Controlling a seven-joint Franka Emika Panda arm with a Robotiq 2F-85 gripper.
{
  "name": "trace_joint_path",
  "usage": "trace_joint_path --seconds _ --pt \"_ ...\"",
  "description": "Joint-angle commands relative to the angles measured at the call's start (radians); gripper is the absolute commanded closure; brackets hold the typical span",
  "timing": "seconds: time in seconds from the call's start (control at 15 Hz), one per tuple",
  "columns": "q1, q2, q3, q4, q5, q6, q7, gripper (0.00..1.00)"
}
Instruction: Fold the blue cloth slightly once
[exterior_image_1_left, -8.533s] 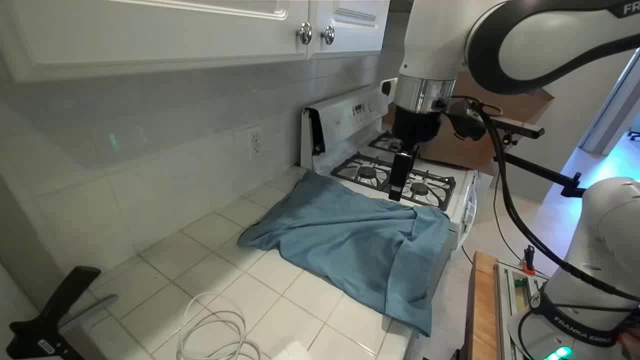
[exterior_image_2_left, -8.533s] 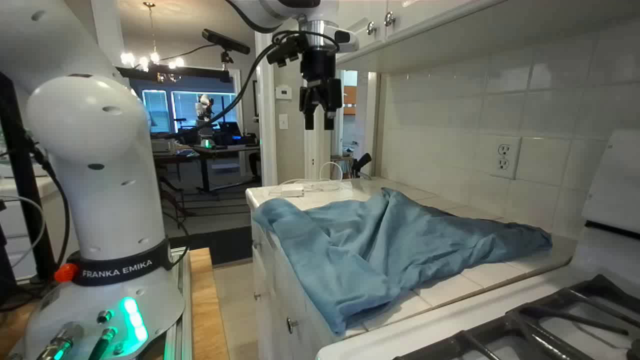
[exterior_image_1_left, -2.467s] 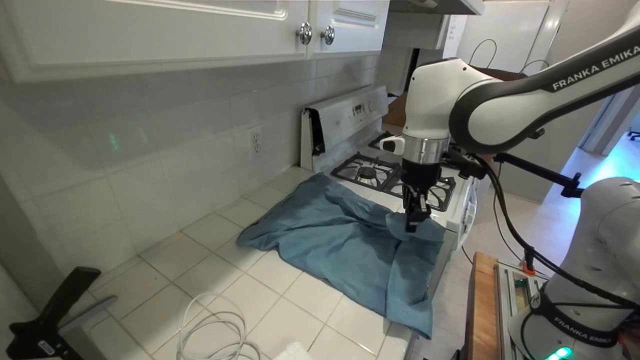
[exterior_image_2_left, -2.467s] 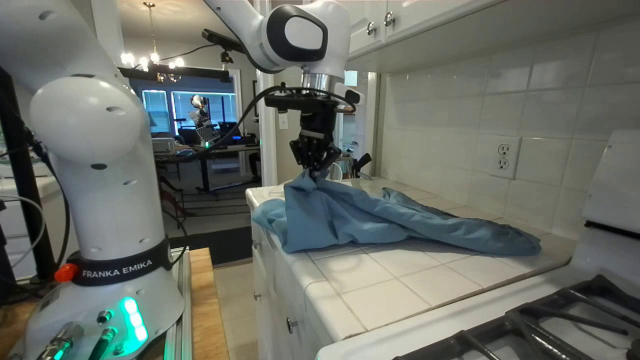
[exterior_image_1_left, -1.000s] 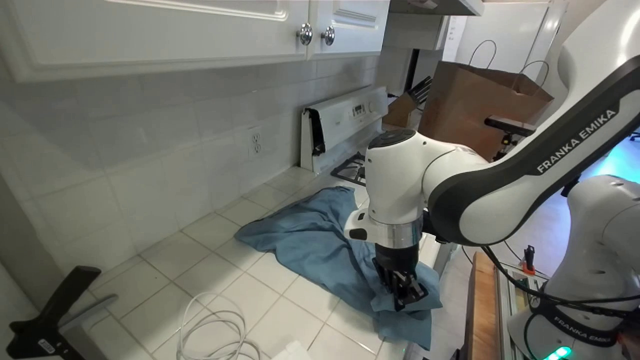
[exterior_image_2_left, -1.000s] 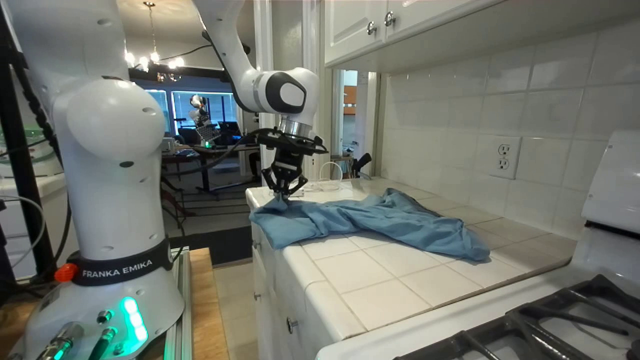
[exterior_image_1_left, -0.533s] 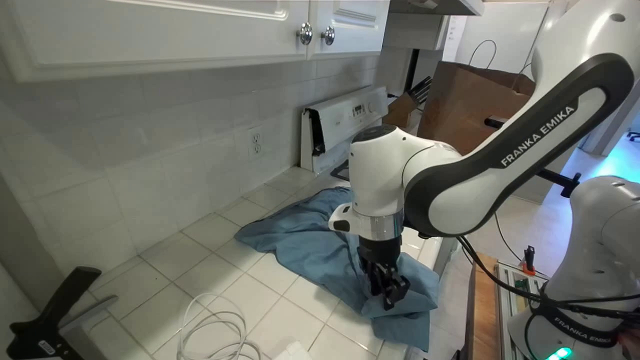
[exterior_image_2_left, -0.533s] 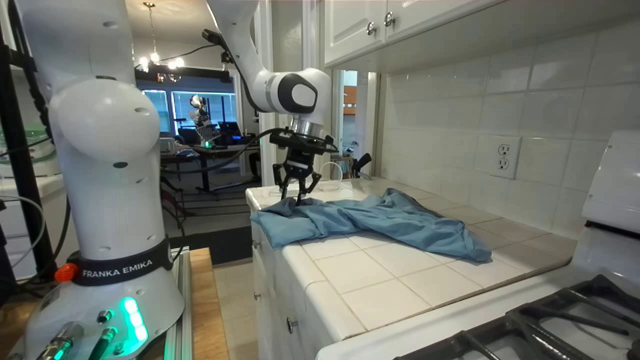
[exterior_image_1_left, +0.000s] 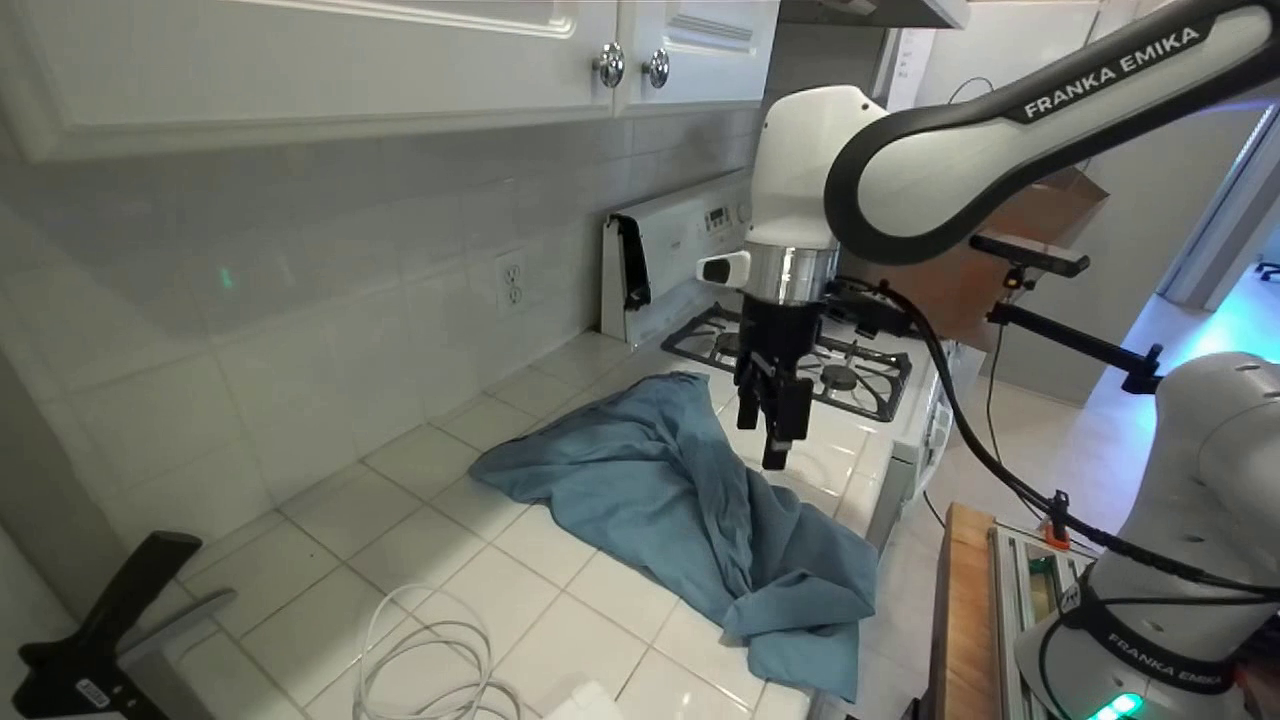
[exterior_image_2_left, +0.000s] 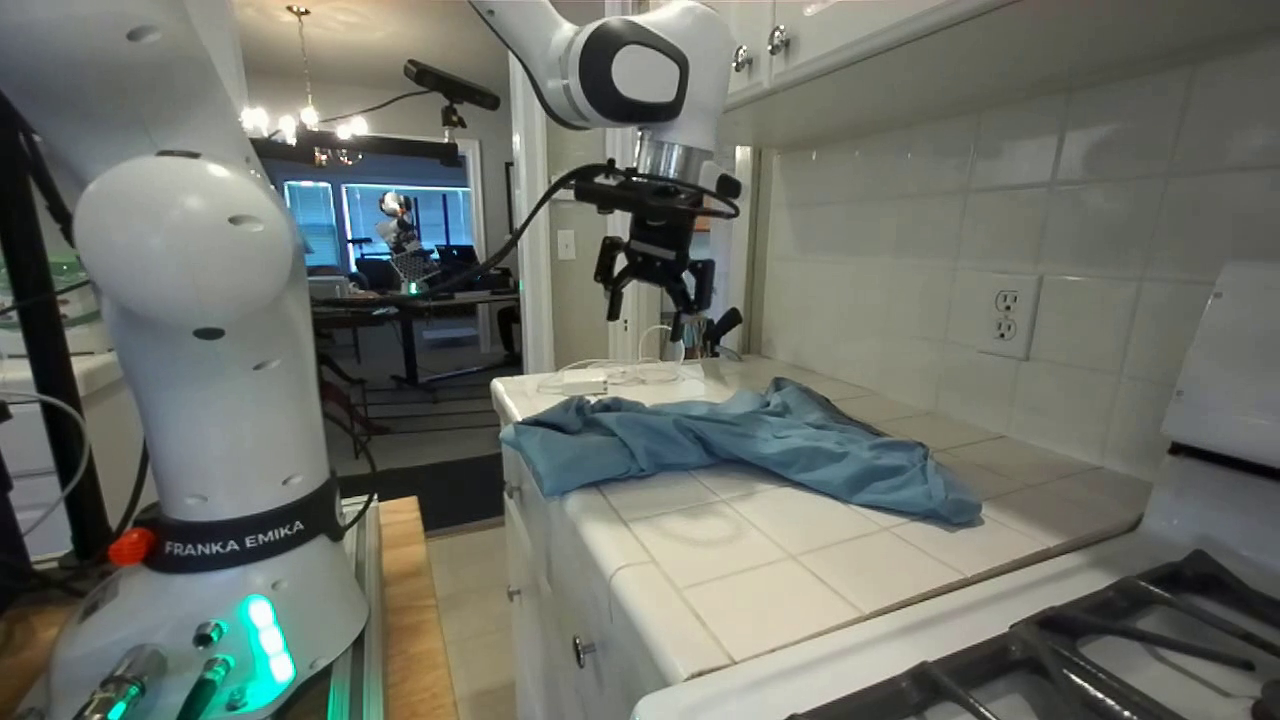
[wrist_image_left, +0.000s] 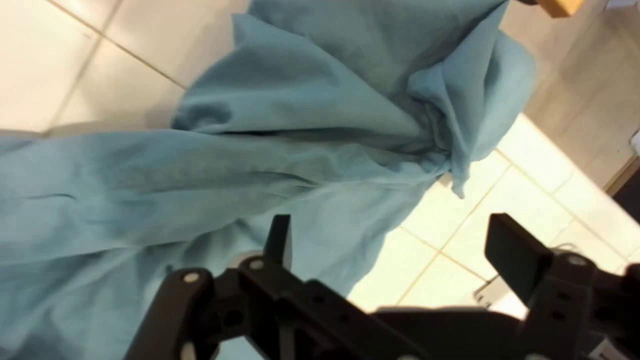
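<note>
The blue cloth (exterior_image_1_left: 650, 500) lies wrinkled on the white tiled counter in both exterior views (exterior_image_2_left: 730, 435). Its stove-side edge is gathered over the rest in a long thick fold, leaving bare tiles between it and the stove. Its near end lies bunched at the counter's front edge. In the wrist view the cloth (wrist_image_left: 310, 110) shows a twisted, folded-over corner. My gripper (exterior_image_1_left: 760, 442) is open and empty, raised above the cloth and apart from it, also in an exterior view (exterior_image_2_left: 645, 325). In the wrist view the gripper (wrist_image_left: 390, 220) has its fingers wide apart with nothing between them.
A white stove (exterior_image_1_left: 690, 245) with black grates (exterior_image_2_left: 1130, 640) adjoins the counter. A coiled white cable (exterior_image_1_left: 430, 640) and white adapter (exterior_image_2_left: 583, 381) lie on the counter. A black-handled tool (exterior_image_1_left: 140, 590) lies beyond. Cabinets (exterior_image_1_left: 350, 80) hang overhead. Tiled wall backs the counter.
The gripper took hold of the cloth's stove-side edge, drew it over away from the stove, and laid it down. It then opened, let go, and rose back toward the stove.
</note>
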Motion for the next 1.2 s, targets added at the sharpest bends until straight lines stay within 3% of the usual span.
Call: trace_joint_path --seconds 0.0,0.27,0.47,0.87,0.93,1.13 --pt "-0.094 0.010 -0.099 -0.028 -0.012 0.088 0.008 0.00" --pt "-0.173 0.113 -0.225 -0.024 0.068 0.270 -0.024 0.00" --pt "-0.196 0.208 -0.288 0.016 0.202 0.351 -0.039 0.00" --pt "-0.261 0.355 -0.288 0.137 0.577 0.401 -0.063 0.00" --pt "-0.270 0.293 -0.267 0.076 0.473 0.399 -0.041 0.00" --pt "-0.286 0.309 -0.255 0.088 0.483 0.399 -0.045 0.00"
